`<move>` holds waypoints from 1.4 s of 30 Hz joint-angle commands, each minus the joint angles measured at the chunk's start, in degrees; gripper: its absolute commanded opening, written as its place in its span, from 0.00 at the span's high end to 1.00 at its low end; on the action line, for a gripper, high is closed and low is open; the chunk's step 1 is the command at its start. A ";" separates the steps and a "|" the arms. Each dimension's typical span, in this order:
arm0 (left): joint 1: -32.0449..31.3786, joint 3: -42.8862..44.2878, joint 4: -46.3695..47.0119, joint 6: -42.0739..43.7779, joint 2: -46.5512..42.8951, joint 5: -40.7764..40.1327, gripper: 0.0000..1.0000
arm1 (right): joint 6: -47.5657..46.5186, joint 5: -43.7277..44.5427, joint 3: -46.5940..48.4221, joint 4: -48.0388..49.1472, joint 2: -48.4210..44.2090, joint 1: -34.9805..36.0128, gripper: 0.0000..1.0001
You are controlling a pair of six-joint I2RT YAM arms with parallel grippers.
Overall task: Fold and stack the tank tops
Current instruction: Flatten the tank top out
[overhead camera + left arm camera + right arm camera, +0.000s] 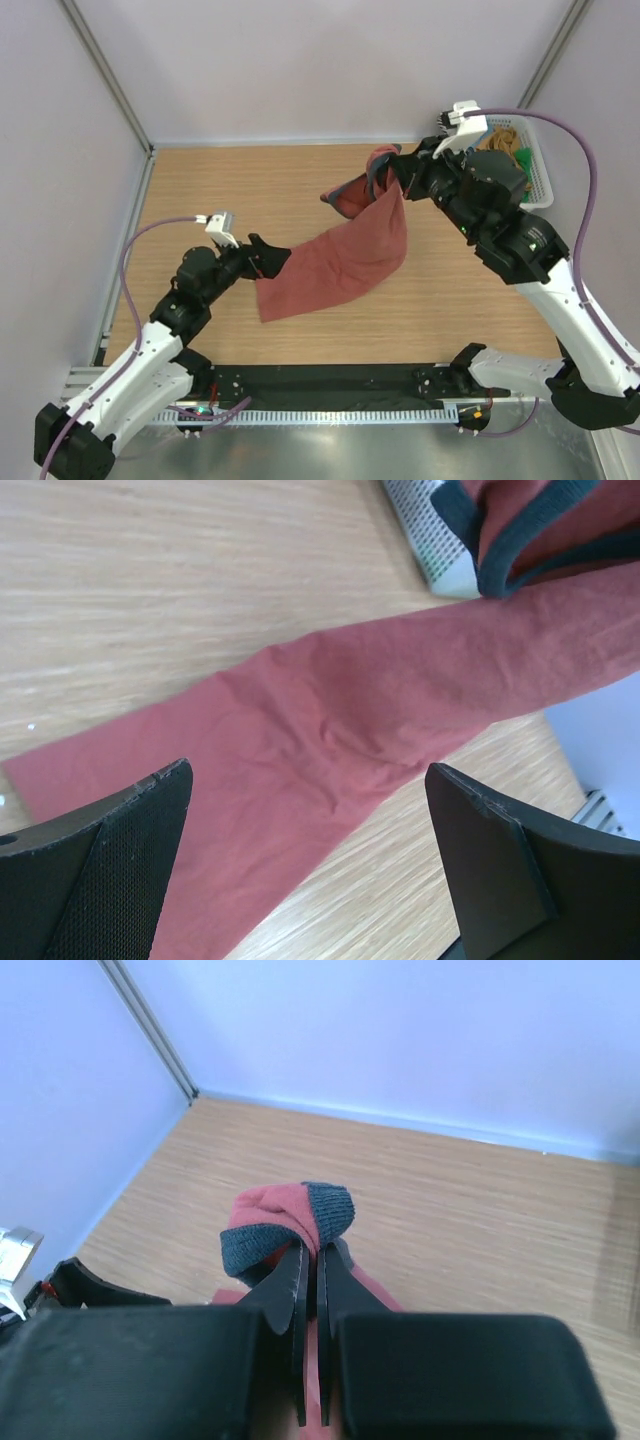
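Top external view: rust-red tank top (340,255) is hanging from the far right down onto the worktop (230,180).
Right hand (388,172): is pinching the top's navy-trimmed edge, jaws clamped together on it.
Left hand (272,256): is gaping wide, gripping nothing, above the top's far-left corner.

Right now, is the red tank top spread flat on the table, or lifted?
The tank top is partly lifted: the right fingers, shut on its navy-trimmed edge, hold that end up; the other end trails on the table.
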 commanded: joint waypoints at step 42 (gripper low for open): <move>-14.55 48.03 -0.69 -6.48 51.62 -9.17 1.00 | 4.96 -6.44 -2.64 -2.08 -5.17 -0.09 0.99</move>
